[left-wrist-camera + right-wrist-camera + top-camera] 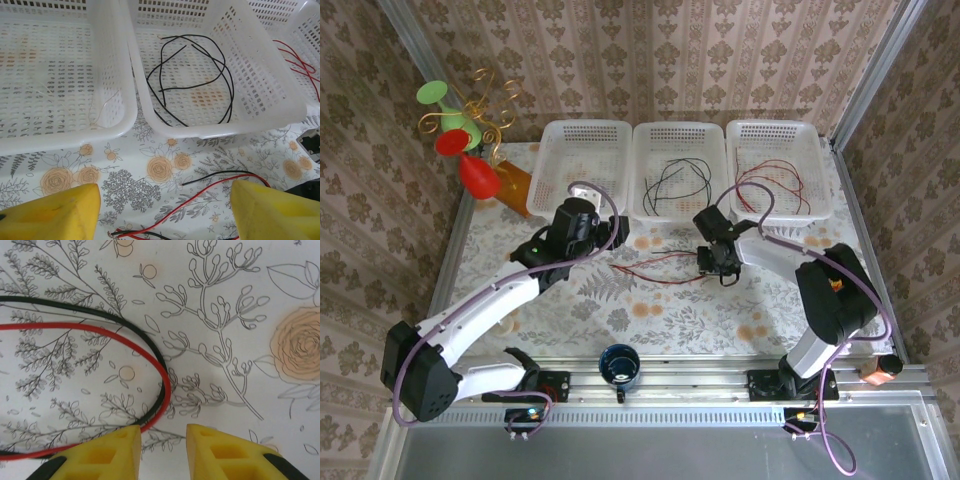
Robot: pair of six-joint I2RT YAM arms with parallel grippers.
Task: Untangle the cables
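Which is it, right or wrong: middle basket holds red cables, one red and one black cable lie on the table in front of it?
Wrong on colour. The cables in the middle basket are black, not red; the left wrist view shows it. One red cable and one black cable do lie on the table in front of it.

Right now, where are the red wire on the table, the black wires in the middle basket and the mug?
red cable [60, 326]: right wrist view, straight stretch.
black cables [233, 87]: left wrist view, loop's right side.
mug [619, 364]: top view, its middle.
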